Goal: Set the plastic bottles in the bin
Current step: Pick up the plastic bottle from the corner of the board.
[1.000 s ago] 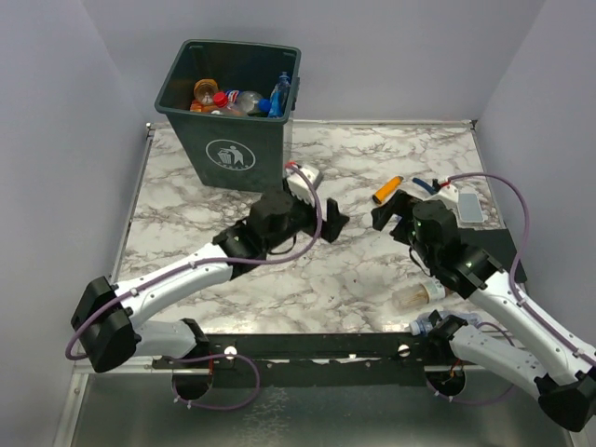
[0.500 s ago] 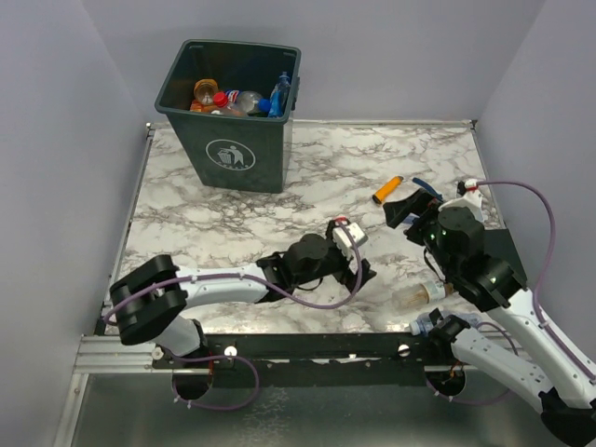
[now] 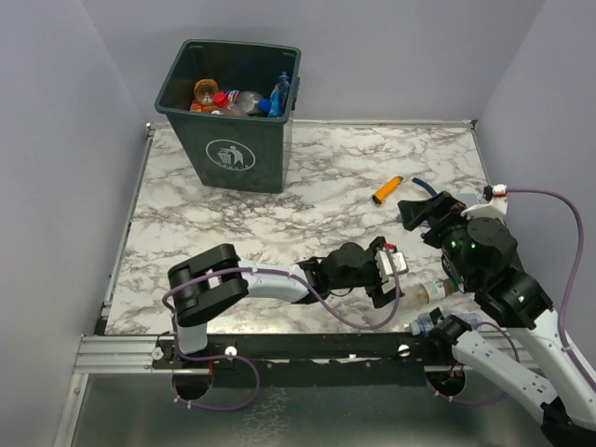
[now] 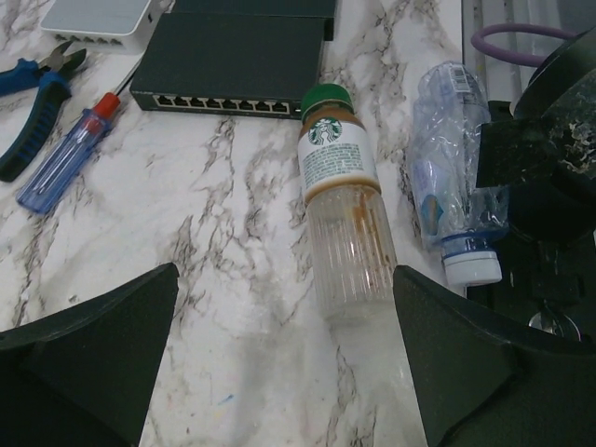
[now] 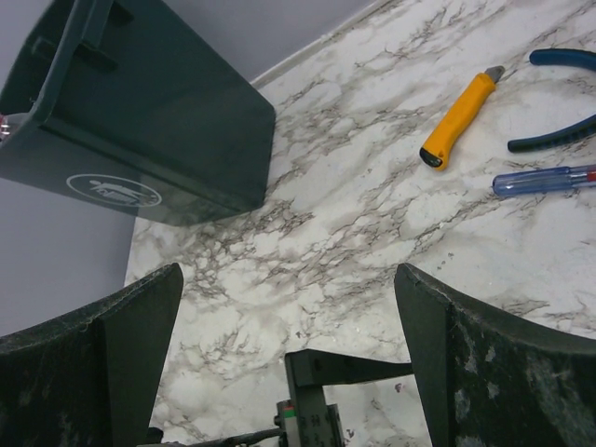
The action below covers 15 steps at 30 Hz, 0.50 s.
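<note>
A clear ribbed bottle with a green cap [image 4: 340, 214] lies on the marble, its base just ahead of my open left gripper [image 4: 285, 279], slightly right of centre between the fingers and touching neither. From above, this bottle [image 3: 433, 291] sits near the front right, with the left gripper [image 3: 403, 284] beside it. A crushed clear bottle with a white cap [image 4: 456, 186] lies next to it by the right arm's base. The dark green bin [image 3: 228, 121] stands at the back left with several bottles [image 3: 244, 100] inside. My right gripper [image 3: 417, 212] hangs open and empty over the right side.
Blue-handled pliers [image 4: 28, 102], a clear screwdriver [image 4: 70, 154], a black network switch [image 4: 233, 65] and a white box [image 4: 98, 14] lie beyond the bottles. An orange utility knife [image 3: 387, 190] rests mid-right. The table's front rail [image 3: 307, 346] runs just beside my left gripper.
My left arm has swung from the middle of the table to the front right, ending beside the green-capped bottle. My right arm has drawn back to the right.
</note>
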Motion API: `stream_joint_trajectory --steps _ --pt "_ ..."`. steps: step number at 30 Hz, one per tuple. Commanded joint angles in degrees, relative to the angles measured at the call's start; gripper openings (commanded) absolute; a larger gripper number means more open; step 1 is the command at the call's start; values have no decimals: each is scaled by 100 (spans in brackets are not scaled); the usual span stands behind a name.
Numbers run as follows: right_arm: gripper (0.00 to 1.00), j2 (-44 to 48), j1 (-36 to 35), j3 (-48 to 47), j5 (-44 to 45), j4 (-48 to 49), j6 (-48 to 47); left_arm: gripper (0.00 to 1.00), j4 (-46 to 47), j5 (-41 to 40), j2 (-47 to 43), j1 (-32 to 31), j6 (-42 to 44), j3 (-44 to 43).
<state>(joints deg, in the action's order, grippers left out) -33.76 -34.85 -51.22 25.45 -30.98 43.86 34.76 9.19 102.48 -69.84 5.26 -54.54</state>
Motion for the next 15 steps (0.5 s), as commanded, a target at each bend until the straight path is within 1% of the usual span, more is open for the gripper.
stream_joint_trajectory --steps 1,15 --pt "100 -43 21 -140 -45 -295 -64 97 180 352 546 -113 287 -398" --pt "100 -43 20 -259 -114 -372 -105 98 114 496 1491 -300 534 -909"
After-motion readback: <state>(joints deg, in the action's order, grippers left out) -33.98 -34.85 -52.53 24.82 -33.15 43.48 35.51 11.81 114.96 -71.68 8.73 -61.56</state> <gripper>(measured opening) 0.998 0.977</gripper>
